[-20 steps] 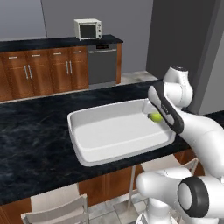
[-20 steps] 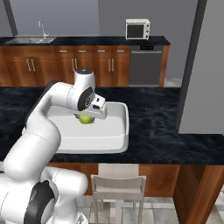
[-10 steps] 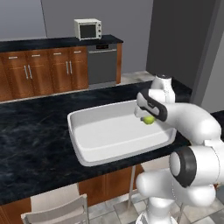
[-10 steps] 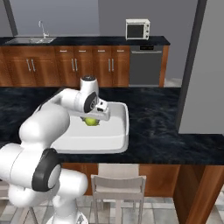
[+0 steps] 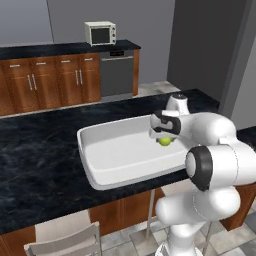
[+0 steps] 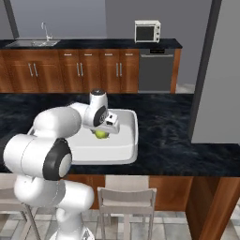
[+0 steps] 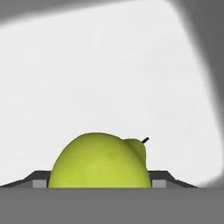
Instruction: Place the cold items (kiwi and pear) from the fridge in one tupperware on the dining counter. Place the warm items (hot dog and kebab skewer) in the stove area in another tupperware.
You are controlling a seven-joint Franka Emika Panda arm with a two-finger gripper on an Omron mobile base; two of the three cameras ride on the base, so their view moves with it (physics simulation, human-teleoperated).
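Pear (image 5: 165,141) shows green under the gripper (image 5: 163,138) in the left base view, above the right part of the white tupperware (image 5: 107,155) on the dark dining counter (image 5: 40,170). Right base view: same pear (image 6: 101,134) hangs at the gripper (image 6: 102,131) over the tupperware (image 6: 123,147). Hand view: the 2 fingers (image 7: 40,180) pinch the pear (image 7: 100,162) at its sides, long axis running away from the camera, stem toward the upper right over the tupperware floor (image 7: 109,74).

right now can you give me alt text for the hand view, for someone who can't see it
A green pear with a short dark stem sits between the gripper fingers at the bottom of the picture, seemingly held. Behind it lies the plain white floor of a tupperware, with a rounded corner and shaded grey side wall at the upper right.
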